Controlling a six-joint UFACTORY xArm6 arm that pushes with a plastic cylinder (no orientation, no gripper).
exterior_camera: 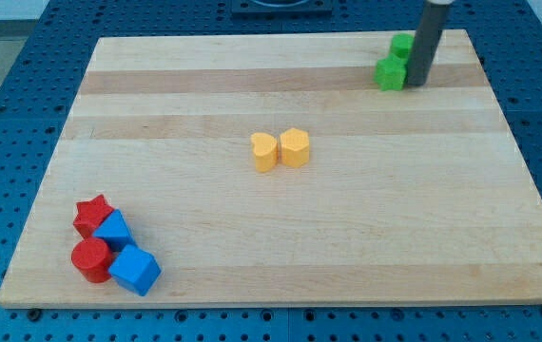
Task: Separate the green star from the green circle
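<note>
Green star (391, 73) and green circle (402, 45): touching, upper right of table (252, 237); my tip (416, 82) just right of both. Gripper: none fitted.

My rod (426, 40) is a straight, round stick. It is dark grey, almost black, and smooth all the way along. A soft, lighter stripe of shine runs down its left side. It looks the same thickness from top to bottom. Its upper end is cut off by the top edge of the frame. My tip (416, 84) is flat and dark.
</note>
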